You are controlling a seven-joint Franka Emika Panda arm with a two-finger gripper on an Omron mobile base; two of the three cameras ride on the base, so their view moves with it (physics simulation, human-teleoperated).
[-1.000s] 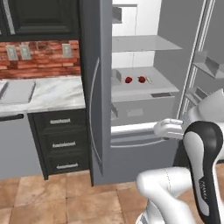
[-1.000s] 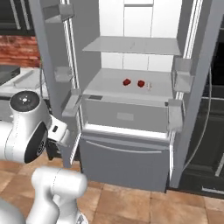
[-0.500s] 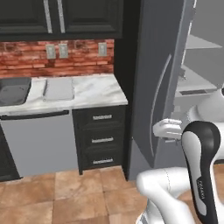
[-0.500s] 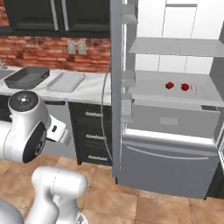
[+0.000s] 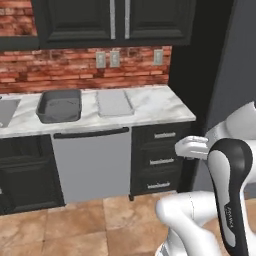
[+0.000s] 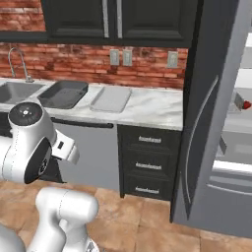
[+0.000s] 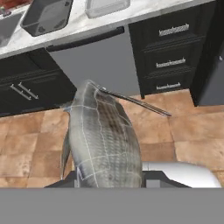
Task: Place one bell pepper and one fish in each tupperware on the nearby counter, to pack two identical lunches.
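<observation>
In the hand view a grey, scaled fish (image 7: 103, 140) rises from my gripper (image 7: 107, 180), which is shut on it above the tiled floor; the fingertips are hidden behind the fish. On the white marble counter (image 5: 157, 105) (image 6: 152, 106) stand the two tupperware. One is a deep dark grey tub (image 5: 60, 106) (image 6: 64, 93) (image 7: 46, 15), and to its right lies a flat light grey tray (image 5: 114, 102) (image 6: 110, 98) (image 7: 107, 5). Both look empty. A small red thing, likely a bell pepper (image 6: 244, 104), lies on a fridge shelf at the far right.
A steel sink (image 6: 19, 91) with a faucet (image 6: 17, 61) lies left of the tub. Below the counter are a grey dishwasher (image 5: 92, 162) and black drawers (image 5: 162, 160). The open fridge door (image 6: 206, 123) stands to the right. A tiled floor (image 5: 75, 225) lies between me and the cabinets.
The whole picture has shifted: the base has moved from facing the open fridge to facing the counter with the tupperware. The arm keeps the same pose.
</observation>
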